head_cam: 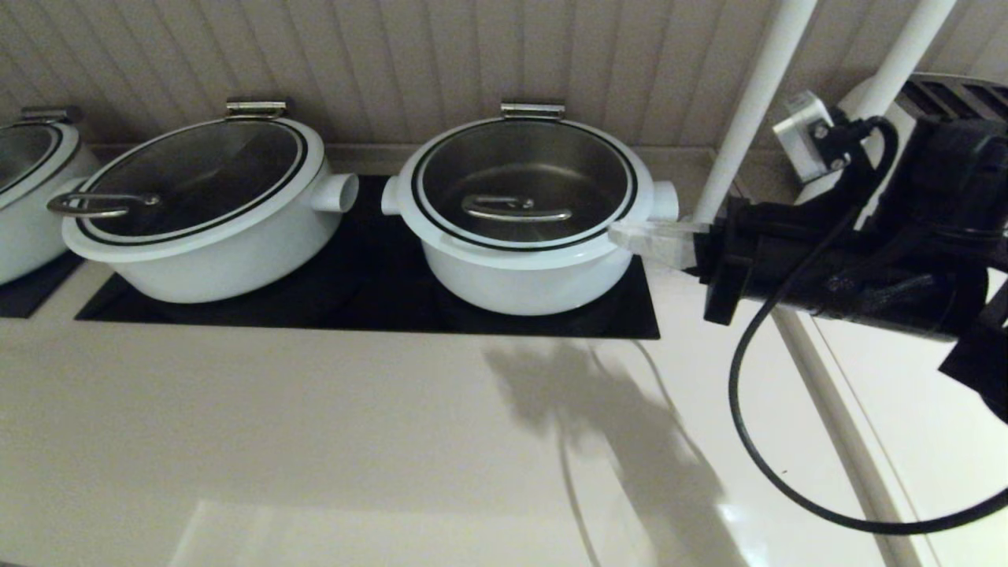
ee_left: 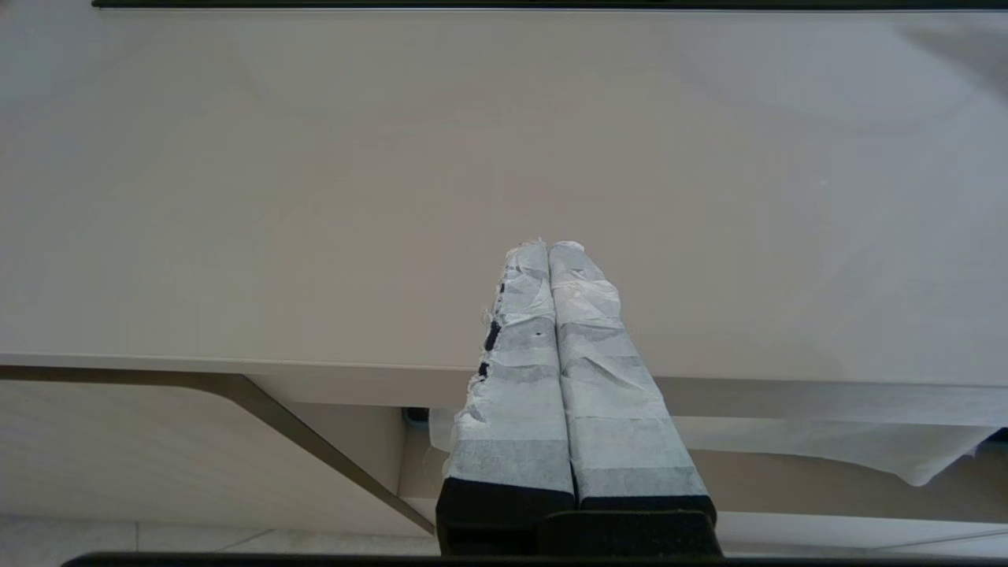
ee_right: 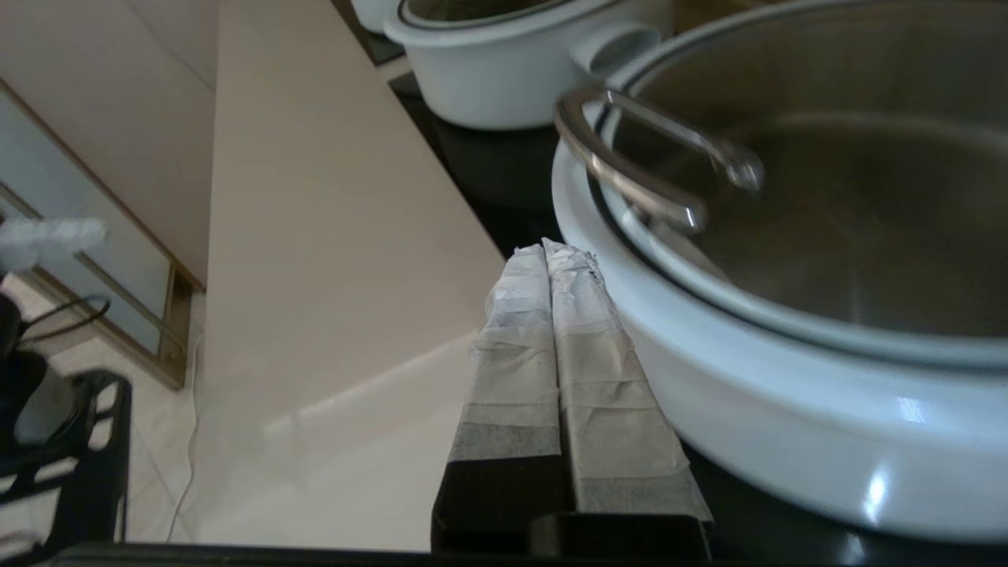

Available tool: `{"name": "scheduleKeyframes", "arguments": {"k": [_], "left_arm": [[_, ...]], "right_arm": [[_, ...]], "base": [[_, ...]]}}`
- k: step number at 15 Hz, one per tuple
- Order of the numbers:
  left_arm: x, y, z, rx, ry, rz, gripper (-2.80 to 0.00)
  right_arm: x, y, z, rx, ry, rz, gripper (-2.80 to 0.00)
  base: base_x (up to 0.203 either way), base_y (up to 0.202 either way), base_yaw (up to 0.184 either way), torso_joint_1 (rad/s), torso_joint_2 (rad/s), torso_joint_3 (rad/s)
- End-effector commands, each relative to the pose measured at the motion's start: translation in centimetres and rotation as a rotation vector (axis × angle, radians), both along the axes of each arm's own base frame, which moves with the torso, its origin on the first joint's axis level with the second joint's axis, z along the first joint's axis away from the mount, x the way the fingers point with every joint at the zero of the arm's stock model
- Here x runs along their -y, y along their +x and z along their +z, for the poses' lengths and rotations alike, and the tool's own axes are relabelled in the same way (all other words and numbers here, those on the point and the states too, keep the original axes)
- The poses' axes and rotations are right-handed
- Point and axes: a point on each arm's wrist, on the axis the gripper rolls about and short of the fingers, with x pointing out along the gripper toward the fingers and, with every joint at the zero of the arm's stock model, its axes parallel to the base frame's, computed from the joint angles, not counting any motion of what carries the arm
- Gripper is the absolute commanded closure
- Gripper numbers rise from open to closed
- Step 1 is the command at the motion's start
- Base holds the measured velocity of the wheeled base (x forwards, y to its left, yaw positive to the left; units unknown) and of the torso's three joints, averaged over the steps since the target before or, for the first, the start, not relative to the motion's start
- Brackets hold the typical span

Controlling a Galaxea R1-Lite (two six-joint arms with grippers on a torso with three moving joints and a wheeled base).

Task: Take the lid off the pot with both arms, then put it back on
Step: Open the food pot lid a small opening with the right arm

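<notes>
Finding the lid (head_cam: 526,169) seated flat on the pot (head_cam: 520,283), black ring level all round and steel bar handle at its centre, so judging the lift as not yet begun. Placing the pot on the black panel (head_cam: 370,303) set into the table (head_cam: 315,441), close to the back wall, with a matching pot (head_cam: 220,260) just beside it on the left. Noting the right hand (head_cam: 620,236) at the pot's right side, tips level with the lid's white rim and just below the stubby side handle, touching or nearly so; cannot tell which. Reading its wrapped fingers (ee_right: 579,315) as pressed together, pinching nothing. Missing the left arm from the head view altogether. Seeing the left hand (ee_left: 549,248) only in its own wrist view, fingers likewise pressed together, hanging over bare table near an edge, no pot in sight. Leaving everything to do: bring the left hand to the opposite side, catch the rim from both sides, raise, then set back down square.
</notes>
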Motion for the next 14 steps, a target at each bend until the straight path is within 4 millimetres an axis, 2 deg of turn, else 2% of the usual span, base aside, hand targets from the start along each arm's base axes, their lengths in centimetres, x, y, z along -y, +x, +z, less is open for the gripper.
{"name": "scheduleKeyframes", "arguments": {"k": [1,5,14], "left_arm": [[0.0,0.0,0.0,-0.001,0.000,0.000,0.00],[0.0,0.0,0.0,-0.001,0.000,0.000,0.00],[0.0,0.0,0.0,-0.001,0.000,0.000,0.00]], "right_arm": [[-1.6,0.8,-0.2,-0.003,0.003,0.022,0.00],[-4.0,1.4,-0.3,-0.024,0.018,0.015,0.00],[-5.7,2.4,-2.7,-0.081,-0.019,0.003,0.00]], "base": [[0.000,0.000,0.000,0.000,0.00,0.000],[0.000,0.000,0.000,0.000,0.00,0.000],[0.000,0.000,0.000,0.000,0.00,0.000]]}}
